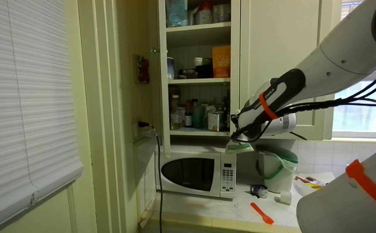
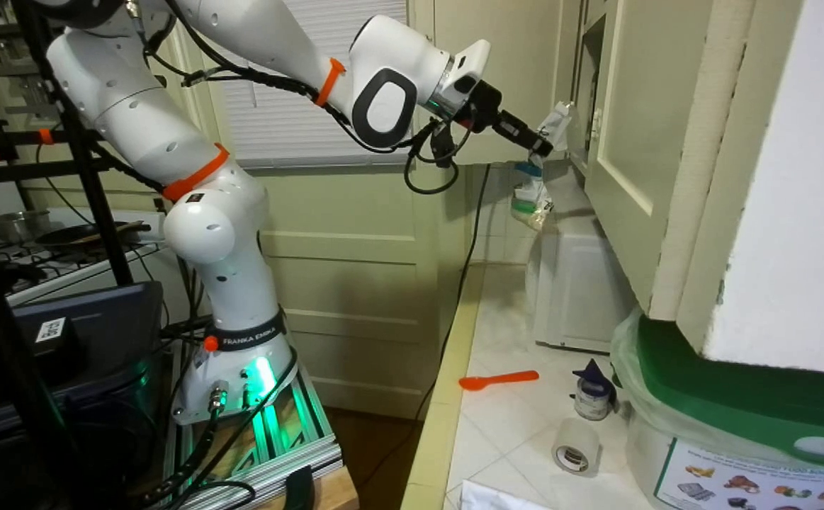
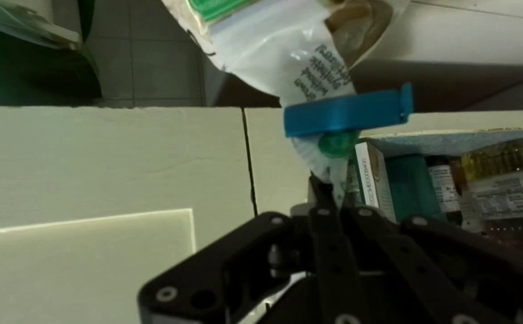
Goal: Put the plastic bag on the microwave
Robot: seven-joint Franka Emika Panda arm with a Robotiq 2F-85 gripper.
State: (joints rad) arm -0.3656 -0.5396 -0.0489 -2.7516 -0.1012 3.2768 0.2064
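The plastic bag is white and partly clear with a green strip, and shows in both exterior views (image 1: pixel 239 148) (image 2: pixel 529 202) and in the wrist view (image 3: pixel 283 54). A blue clip (image 3: pixel 346 113) crosses its narrow top. My gripper (image 2: pixel 543 147) is shut on the bag's top end, also seen in the wrist view (image 3: pixel 333 202); the bag hangs down from it. The white microwave (image 1: pixel 228 176) stands on the counter, also in an exterior view (image 2: pixel 582 283). The bag hangs near the microwave's upper front edge, toward the control-panel side. I cannot tell whether they touch.
An open cupboard with shelves (image 1: pixel 200 81) of bottles and boxes hangs just above the microwave. A closed cupboard door (image 1: pixel 281 64) is beside the arm. On the counter are a green-lidded bin (image 1: pixel 276 168), an orange spatula (image 1: pixel 261 213) and a tape roll (image 2: pixel 576 446). A black cable (image 1: pixel 159 181) hangs beside the microwave.
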